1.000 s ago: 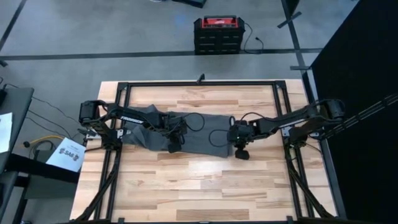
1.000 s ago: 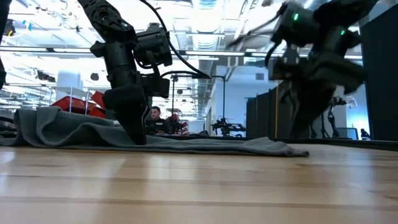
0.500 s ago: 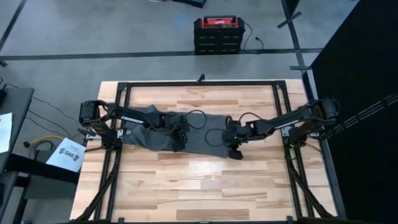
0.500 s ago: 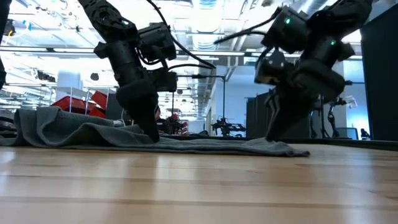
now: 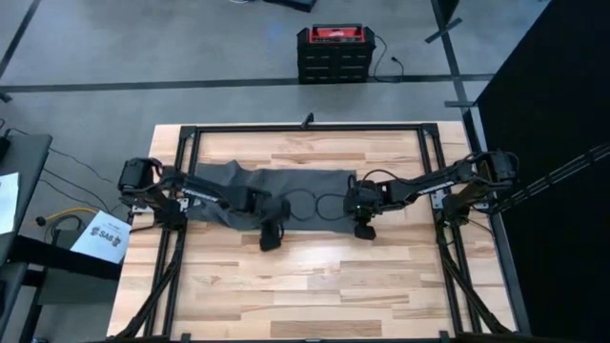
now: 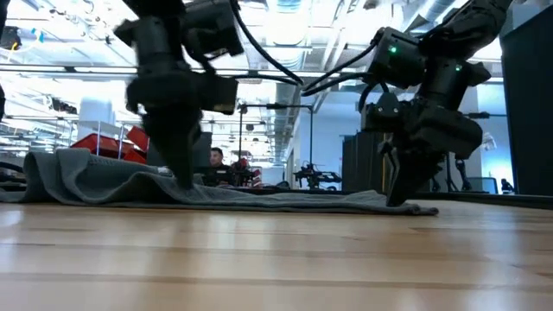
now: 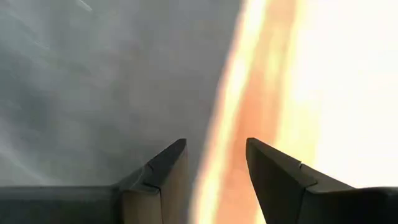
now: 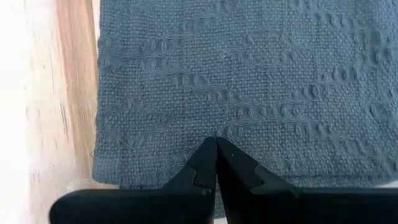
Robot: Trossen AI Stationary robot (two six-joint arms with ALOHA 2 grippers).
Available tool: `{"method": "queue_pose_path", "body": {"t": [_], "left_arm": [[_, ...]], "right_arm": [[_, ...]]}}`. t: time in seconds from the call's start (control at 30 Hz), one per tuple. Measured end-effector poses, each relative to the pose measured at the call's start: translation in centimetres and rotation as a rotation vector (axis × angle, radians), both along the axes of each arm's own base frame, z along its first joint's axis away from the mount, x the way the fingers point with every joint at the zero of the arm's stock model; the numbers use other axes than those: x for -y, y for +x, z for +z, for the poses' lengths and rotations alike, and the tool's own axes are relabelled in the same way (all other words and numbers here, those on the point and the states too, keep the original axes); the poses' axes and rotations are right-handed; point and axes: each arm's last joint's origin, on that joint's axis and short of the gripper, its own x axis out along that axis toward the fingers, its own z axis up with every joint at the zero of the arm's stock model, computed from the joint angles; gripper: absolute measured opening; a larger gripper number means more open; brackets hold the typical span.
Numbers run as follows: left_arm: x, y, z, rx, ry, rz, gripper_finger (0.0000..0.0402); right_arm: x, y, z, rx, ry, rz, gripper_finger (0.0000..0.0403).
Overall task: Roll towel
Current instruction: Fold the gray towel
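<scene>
Now the towel (image 5: 276, 186) lies spread across the worktop (image 5: 315, 276), ready for rolling. Left hand (image 7: 214, 163), parted and empty, straddles its near edge; right hand (image 8: 216, 163), fingers together gripping nothing, presses its right end, probably to pin it.

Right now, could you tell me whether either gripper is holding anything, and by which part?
The right gripper is shut but empty, pressing on the towel near its corner; the left gripper is open, holding nothing.

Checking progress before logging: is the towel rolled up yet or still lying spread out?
Still spread out: the dark grey towel lies flat across the wooden table, bunched only at its left end, with no roll visible.
</scene>
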Motion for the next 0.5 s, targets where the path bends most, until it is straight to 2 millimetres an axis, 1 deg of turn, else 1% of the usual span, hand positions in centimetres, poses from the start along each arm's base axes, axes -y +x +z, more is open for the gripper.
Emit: {"method": "queue_pose_path", "body": {"t": [0.1,0.2,0.3,0.5], "left_arm": [[1.9,-0.5,-0.1,-0.031,-0.015,0.019,0.0152],[2.9,-0.9,-0.1,-0.041,0.057,0.054,0.0153],[2.7,-1.5,-0.7,-0.058,0.111,0.118,0.0152],[1.0,-2.6,-2.2,-0.117,0.077,0.279,0.0152]], "right_arm": [[0.0,0.0,0.0,-0.001,-0.005,0.010,0.0000],[0.0,0.0,0.0,-0.001,-0.005,0.010,0.0000],[-0.2,0.0,0.0,-0.001,-0.002,0.012,0.0000],[-0.3,0.0,0.0,0.001,0.007,-0.005,0.0000]]}}
